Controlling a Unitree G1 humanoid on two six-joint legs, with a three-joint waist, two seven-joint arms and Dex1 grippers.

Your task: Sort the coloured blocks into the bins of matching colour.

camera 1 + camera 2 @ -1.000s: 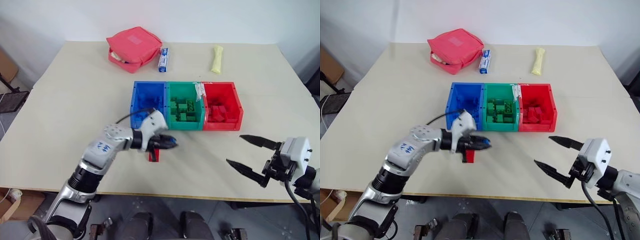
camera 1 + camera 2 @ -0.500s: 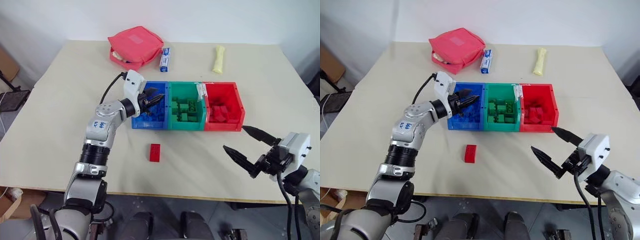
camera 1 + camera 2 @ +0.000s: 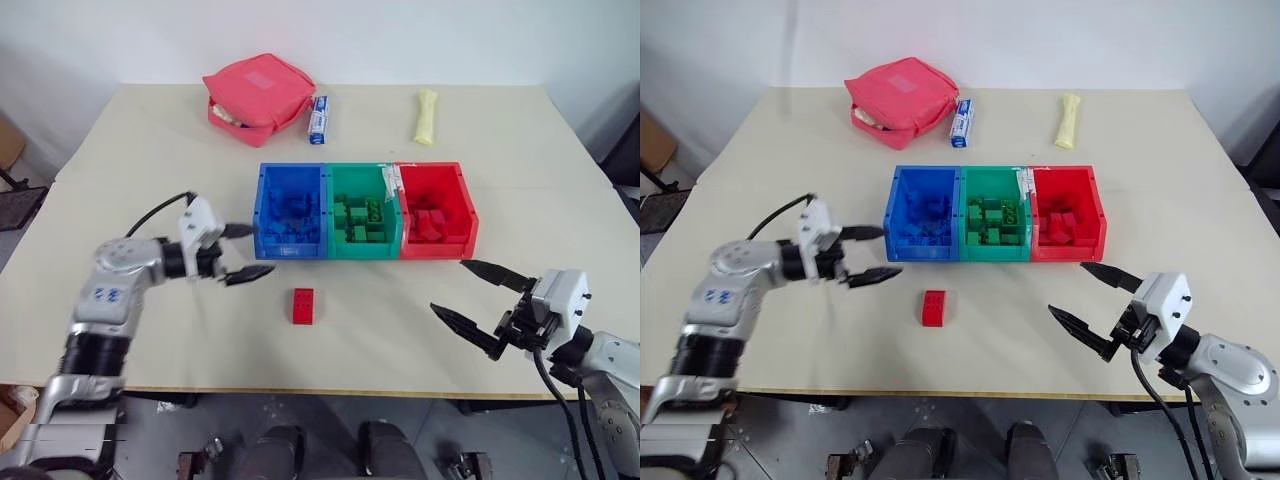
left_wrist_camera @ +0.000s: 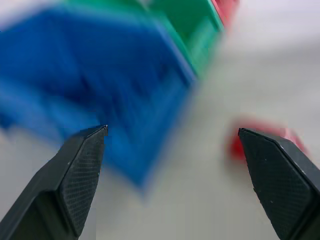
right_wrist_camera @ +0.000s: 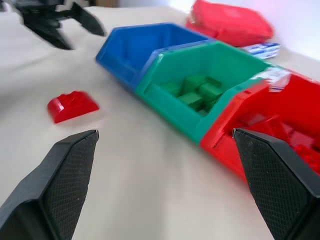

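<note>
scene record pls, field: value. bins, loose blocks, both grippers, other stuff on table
bins: blue bin, green bin, red bin, joined in a row, each with matching blocks inside
loose block: red block on the table, in front of the blue bin
left gripper: open, empty, left of the blue bin
right gripper: open, empty, in front of the red bin
other: red pouch, blue-white tube, yellow roll behind the bins

Blurred blue bin, perhaps a red block.

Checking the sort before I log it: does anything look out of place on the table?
Yes: one red block lies on the table in front of the bins, below the blue bin, not in the red bin. Both pincers, left and right, are open and empty.
</note>
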